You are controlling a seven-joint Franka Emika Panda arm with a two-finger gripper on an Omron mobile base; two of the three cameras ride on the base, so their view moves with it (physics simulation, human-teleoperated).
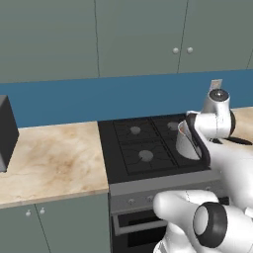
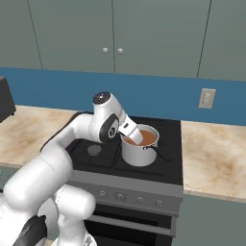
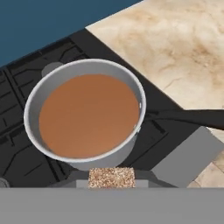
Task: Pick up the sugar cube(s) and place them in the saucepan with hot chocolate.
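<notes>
Your hand (image 3: 112,183) is clamped on a cube (image 3: 112,177), poised above the pan's (image 3: 35,103) near rim. The pan sits on the stove (image 3: 26,166) just ahead, brown liquid inside.

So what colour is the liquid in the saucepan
Brown, a warm reddish brown, filling the saucepan; the hand view shows it best.

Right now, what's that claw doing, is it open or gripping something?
Claw: closed on a sugar cube, held above the near rim of the saucepan of hot chocolate.
</notes>
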